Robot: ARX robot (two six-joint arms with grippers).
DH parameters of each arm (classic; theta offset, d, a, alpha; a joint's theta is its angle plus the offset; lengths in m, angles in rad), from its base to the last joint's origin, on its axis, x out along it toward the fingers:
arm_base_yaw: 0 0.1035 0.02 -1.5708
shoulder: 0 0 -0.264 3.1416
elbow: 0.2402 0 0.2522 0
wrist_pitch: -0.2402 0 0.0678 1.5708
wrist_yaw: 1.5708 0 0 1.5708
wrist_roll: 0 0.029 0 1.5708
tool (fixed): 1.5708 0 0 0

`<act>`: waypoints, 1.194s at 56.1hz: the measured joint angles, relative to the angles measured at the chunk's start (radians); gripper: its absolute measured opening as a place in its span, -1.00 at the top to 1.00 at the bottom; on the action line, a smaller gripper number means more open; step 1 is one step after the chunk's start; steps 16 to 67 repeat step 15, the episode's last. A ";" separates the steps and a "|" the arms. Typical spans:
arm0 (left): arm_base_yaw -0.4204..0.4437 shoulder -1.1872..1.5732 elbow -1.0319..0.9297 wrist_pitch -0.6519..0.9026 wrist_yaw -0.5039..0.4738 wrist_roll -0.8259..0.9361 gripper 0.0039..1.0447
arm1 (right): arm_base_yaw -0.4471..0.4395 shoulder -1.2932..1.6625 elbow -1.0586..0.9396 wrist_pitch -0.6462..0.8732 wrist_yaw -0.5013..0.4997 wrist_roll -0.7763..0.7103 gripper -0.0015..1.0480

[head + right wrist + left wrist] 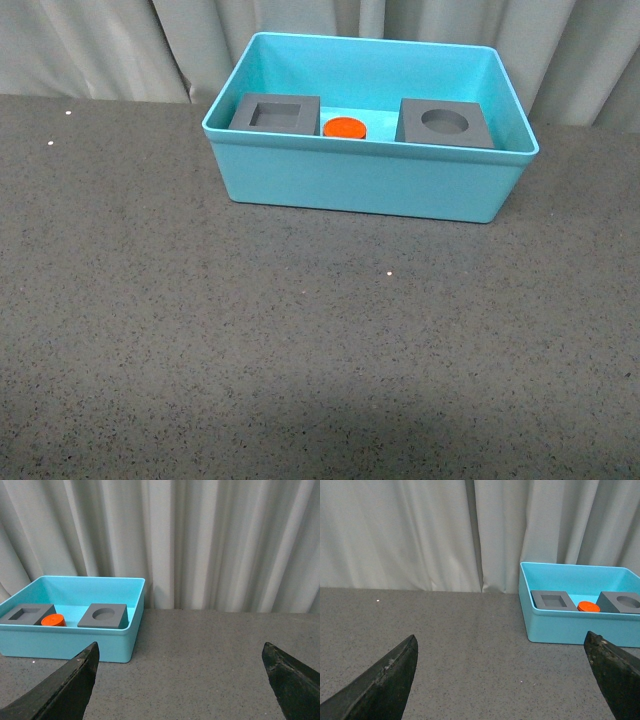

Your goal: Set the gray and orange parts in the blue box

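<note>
Both grippers, left (502, 680) and right (180, 680), are spread wide, holding nothing. Gray square-recess cube (276, 113), orange cylinder (345, 128) and round-recess cube (447, 123) sit inside the blue box (360, 185), lower halves hidden by its wall.

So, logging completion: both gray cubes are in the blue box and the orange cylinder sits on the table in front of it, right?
Not quite. The orange cylinder is inside the blue box, between the two gray cubes, as the front view shows. Both cubes are in the box.
</note>
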 joint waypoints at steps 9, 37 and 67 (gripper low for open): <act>0.000 0.000 0.000 0.000 0.000 0.000 -0.88 | 0.000 0.000 0.000 0.000 0.000 0.000 -0.81; 0.000 0.000 0.000 0.000 0.000 0.000 -0.88 | 0.000 0.000 0.000 0.000 0.000 0.000 -0.81; 0.000 0.000 0.000 0.000 0.000 0.000 -0.88 | 0.000 0.000 0.000 0.000 0.000 0.000 -0.81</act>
